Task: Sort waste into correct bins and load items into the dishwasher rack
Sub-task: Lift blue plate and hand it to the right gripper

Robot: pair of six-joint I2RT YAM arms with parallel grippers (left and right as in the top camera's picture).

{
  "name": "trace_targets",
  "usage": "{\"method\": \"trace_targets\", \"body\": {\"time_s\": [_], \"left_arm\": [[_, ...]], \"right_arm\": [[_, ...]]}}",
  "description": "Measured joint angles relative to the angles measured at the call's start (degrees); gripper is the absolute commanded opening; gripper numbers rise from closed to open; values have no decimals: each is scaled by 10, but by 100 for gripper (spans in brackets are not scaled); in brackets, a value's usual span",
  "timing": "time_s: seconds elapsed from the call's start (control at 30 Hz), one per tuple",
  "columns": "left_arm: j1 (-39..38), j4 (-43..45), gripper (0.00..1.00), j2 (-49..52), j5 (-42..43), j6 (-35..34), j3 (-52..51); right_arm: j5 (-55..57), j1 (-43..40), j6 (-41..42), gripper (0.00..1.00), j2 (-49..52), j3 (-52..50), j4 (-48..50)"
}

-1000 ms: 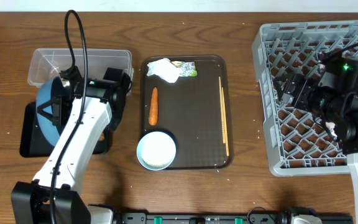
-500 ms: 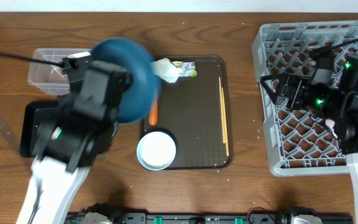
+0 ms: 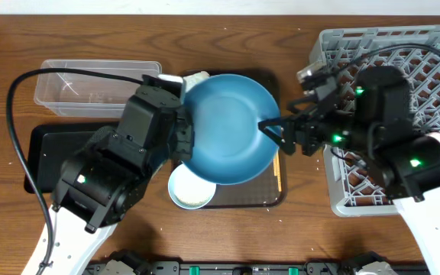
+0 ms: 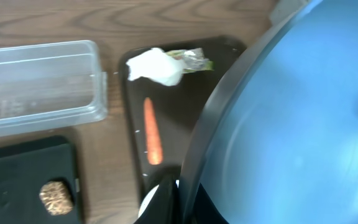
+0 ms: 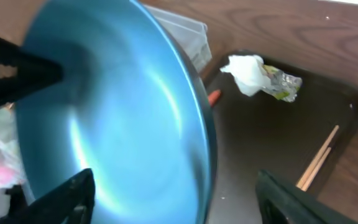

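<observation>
Swung above the serving tray [image 3: 262, 195]: plate [image 3: 231, 126] pinched in left gripper [image 4: 178, 200], right gripper [image 3: 275, 131] spread alongside; carrot [image 4: 152, 130], napkin [image 4: 155, 66], bowl [image 3: 192, 191] pending.

glossy blue plate [image 3: 231, 126], wood table [image 3: 296, 229]

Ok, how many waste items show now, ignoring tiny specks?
4: napkin and wrapper at the brown tray's far end, carrot on it too, food lump in the black tray. The held plate may hide more.
</observation>
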Motion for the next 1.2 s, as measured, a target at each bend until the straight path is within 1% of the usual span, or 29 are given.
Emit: {"method": "trace_targets", "body": {"time_s": [0.07, 0.1, 0.13, 0.17, 0.23, 0.27, 0.3, 0.33, 0.37, 0.4, 0.47, 0.5, 0.53, 0.6, 0.7, 0.83, 0.93, 1.03, 1.1, 1.2], "left_arm": [[-7, 7, 6, 0, 11, 1, 0], [-10, 11, 6, 0, 17, 2, 0], [-13, 14, 6, -1, 22, 2, 0], [-15, 15, 6, -1, 25, 2, 0], [-16, 12, 6, -2, 24, 4, 0], [-15, 10, 7, -2, 23, 4, -1], [-14, 10, 11, -3, 23, 4, -1], [-14, 11, 24, -3, 25, 6, -1], [-15, 14, 43, -4, 27, 8, -1], [-16, 19, 59, -6, 30, 8, -1], [-16, 28, 76, -7, 31, 6, -1], [-17, 31, 89, -8, 31, 6, -1], [-17, 34, 98, -9, 32, 9, -1], [-17, 39, 98, -9, 34, 6, -1], [-17, 45, 98, -9, 36, 6, -1], [-17, 47, 98, -9, 36, 6, -1], [-17, 46, 98, -9, 36, 6, -1], [-17, 46, 98, -9, 38, 6, -1], [-17, 46, 98, -9, 38, 6, -1], [-17, 42, 98, -9, 38, 6, -1]], "right_arm": [[17, 13, 0, 45, 14, 0, 1], [22, 16, -1, 29, 22, 0, 1], [28, 19, 0, 19, 30, 0, 1], [31, 19, 2, 12, 37, 0, 0], [35, 18, 1, 1, 47, 0, 1], [44, 18, 9, 1, 49, 0, 1], [49, 18, 8, 1, 49, 0, 3], [54, 18, 8, 1, 49, 0, 3], [59, 18, 8, 1, 49, 0, 3], [65, 18, 7, 1, 49, 0, 2], [82, 19, 7, 1, 48, 0, -1], [95, 19, 7, 1, 47, 0, -2], [107, 19, 7, 1, 45, 0, -3], [147, 19, 7, 1, 38, 0, -5], [248, 19, 10, 1, 20, 0, -9], [466, 16, 29, 1, 1, 0, -9], [645, 1, 42, 1, 0, -1, 25], [800, -31, 45, 1, 3, -2, 94], [889, -63, 33, 1, 7, -3, 166], [962, -116, -7, 1, 21, -2, 283]]}}
